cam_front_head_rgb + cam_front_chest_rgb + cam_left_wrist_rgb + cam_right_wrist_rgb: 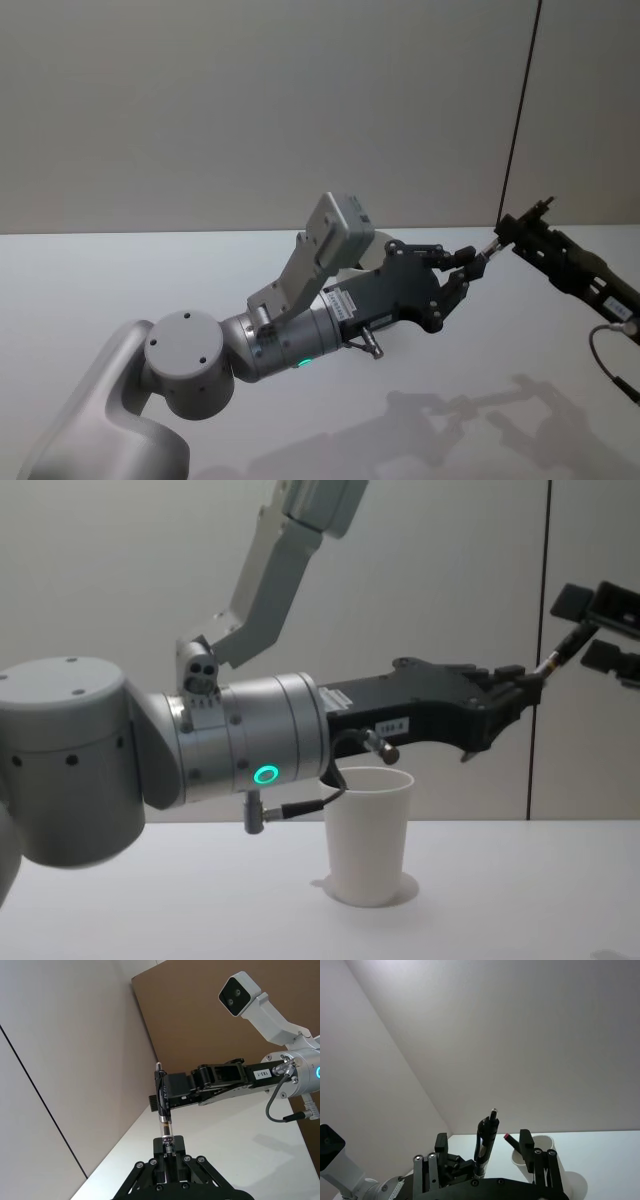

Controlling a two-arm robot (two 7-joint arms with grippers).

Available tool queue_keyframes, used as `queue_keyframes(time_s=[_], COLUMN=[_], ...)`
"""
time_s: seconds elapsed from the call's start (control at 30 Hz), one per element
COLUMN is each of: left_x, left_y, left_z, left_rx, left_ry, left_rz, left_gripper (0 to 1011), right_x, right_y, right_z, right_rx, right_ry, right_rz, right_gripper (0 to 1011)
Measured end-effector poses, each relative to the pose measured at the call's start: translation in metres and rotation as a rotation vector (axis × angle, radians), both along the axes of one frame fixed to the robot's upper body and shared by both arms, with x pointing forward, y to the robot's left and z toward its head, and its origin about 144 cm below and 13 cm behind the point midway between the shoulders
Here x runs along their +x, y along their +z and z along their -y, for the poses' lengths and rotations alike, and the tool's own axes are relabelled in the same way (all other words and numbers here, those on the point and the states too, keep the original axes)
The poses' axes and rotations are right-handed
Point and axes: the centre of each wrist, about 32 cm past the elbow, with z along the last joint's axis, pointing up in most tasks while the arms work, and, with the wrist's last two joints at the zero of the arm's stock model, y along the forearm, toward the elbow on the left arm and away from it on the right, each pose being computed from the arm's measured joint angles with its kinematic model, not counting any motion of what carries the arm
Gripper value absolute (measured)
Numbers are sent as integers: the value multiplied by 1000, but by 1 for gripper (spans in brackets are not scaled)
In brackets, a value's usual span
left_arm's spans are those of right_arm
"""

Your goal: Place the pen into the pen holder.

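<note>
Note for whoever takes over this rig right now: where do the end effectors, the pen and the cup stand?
Left end effector: shut on one end of the pen, in the air.
Right end effector: open, straddling the pen's other end.
Pen holder: upright on the table, under the left arm.
Done: pen is off the table. Left: get it into the holder.

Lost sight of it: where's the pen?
Chest view: the pen hangs mid-air above-right of the pen holder, held by the left gripper, its far end between the open fingers of the right gripper.
</note>
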Motion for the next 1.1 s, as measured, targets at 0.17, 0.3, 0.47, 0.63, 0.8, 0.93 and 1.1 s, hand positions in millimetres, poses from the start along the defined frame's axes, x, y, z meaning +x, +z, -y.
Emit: queue_keyframes(time_s=[0.17, 0.3, 0.47, 0.63, 0.8, 0.93, 1.1], left_x=[0, 0, 0, 0, 0, 0, 0], left_y=[0, 0, 0, 0, 0, 0, 0], left_z=[0, 0, 0, 0, 0, 0, 0], left_rx=[0, 0, 0, 0, 0, -1, -2], left_ry=[0, 0, 0, 0, 0, 0, 0], left_rz=[0, 0, 0, 0, 0, 0, 0], left_gripper=[131, 131, 130, 131, 131, 130, 130], right_x=[0, 0, 0, 0, 0, 0, -1], right_y=[0, 0, 0, -1, -1, -2, -2], right_z=[-1, -1, -1, -1, -1, -1, -1], right_rx=[-2, -2, 3, 9, 16, 18, 20], right_ry=[3, 3, 0, -6, -11, -15, -23], right_rz=[-1, 2, 9, 15, 22, 27, 34], right_gripper=[811, 692, 487, 343, 192, 181, 181])
